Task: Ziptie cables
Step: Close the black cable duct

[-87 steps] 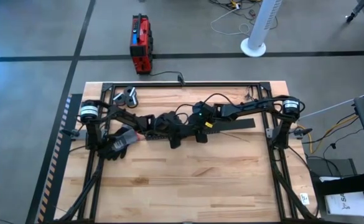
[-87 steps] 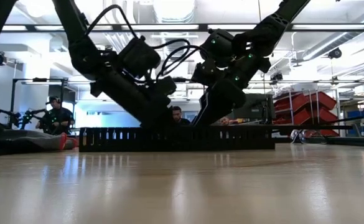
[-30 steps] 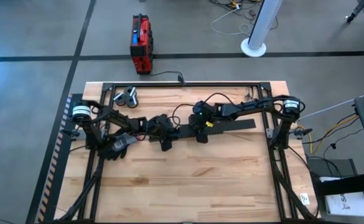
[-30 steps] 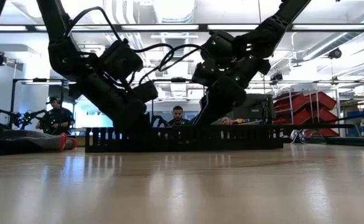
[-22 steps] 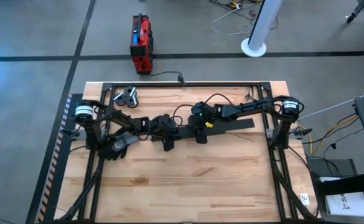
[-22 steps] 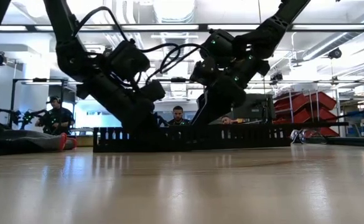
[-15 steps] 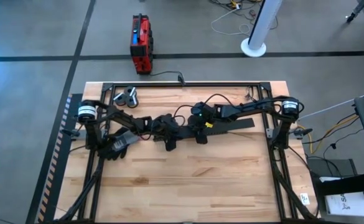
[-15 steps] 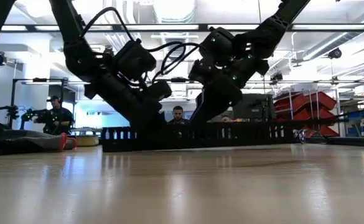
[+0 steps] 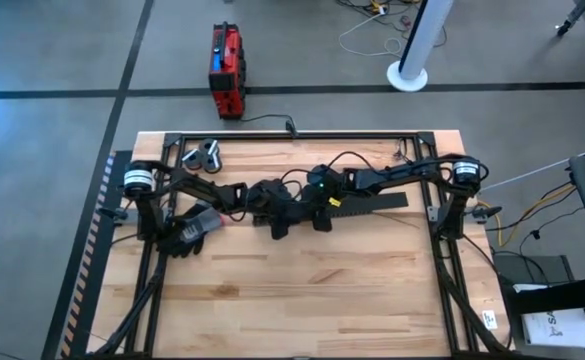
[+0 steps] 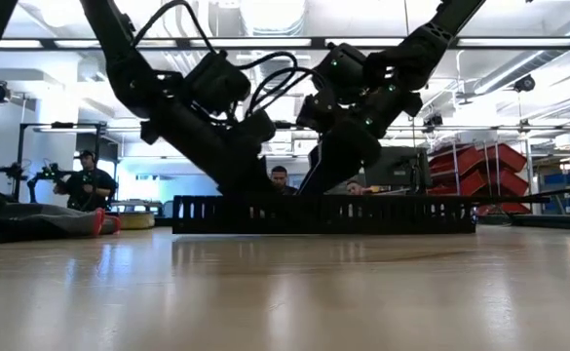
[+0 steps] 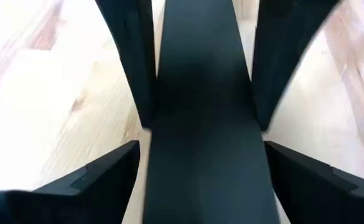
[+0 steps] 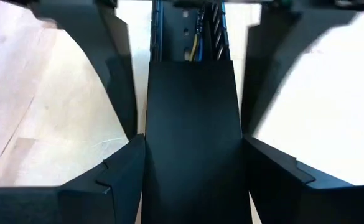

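Because both arms meet at the middle of the counter (image 9: 302,300), they seem to steady the black duct (image 10: 323,214) for tying: left of centre, the left claw (image 9: 277,222) straddles its flat lid (image 11: 203,124), fingers spread; just right, the right claw (image 9: 322,215) straddles it likewise, spread, where the cables (image 12: 197,43) lie inside the open duct
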Motion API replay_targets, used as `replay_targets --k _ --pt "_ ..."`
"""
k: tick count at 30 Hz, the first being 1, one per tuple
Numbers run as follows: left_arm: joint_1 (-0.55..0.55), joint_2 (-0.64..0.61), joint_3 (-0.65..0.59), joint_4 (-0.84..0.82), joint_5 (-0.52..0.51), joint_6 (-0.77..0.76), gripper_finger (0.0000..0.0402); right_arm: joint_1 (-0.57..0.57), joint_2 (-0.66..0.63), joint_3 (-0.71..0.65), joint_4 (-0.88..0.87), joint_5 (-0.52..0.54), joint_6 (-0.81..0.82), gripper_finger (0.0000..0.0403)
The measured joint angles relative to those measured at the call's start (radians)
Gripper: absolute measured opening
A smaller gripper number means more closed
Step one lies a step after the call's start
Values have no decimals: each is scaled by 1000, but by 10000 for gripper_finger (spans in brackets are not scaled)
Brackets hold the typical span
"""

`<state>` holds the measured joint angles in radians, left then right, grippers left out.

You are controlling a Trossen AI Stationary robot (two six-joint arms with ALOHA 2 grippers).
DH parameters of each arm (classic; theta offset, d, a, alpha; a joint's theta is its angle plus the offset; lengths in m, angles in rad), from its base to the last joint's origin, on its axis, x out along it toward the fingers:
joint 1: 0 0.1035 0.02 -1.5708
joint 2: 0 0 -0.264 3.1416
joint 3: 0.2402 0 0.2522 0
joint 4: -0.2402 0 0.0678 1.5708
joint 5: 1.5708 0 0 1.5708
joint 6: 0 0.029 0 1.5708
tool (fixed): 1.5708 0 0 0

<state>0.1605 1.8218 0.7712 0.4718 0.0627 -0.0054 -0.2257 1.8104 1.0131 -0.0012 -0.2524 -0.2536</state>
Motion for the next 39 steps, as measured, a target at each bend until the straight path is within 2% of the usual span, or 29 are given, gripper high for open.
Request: replay_targets --k 9,18,20,24,31,39 --pt "-3 -58 -30 -236 -22 -2 309 -12 0 -6 -23 3 -4 217" --pt "-5 -67 -171 -143 -64 -71 306 -19 -2 -8 -39 5 -3 217" --pt "-5 -56 -184 -116 -69 -88 287 -19 -2 -8 -38 5 -4 217" --pt "-4 -36 -188 -98 -62 -92 212 -20 -2 -8 -40 0 -15 217" --pt "-4 -33 -194 -72 -47 -67 212 -17 -2 -7 -33 -13 7 217" --pt "-5 -29 -160 -88 -41 -64 218 -1 31 -8 60 -38 29 217"
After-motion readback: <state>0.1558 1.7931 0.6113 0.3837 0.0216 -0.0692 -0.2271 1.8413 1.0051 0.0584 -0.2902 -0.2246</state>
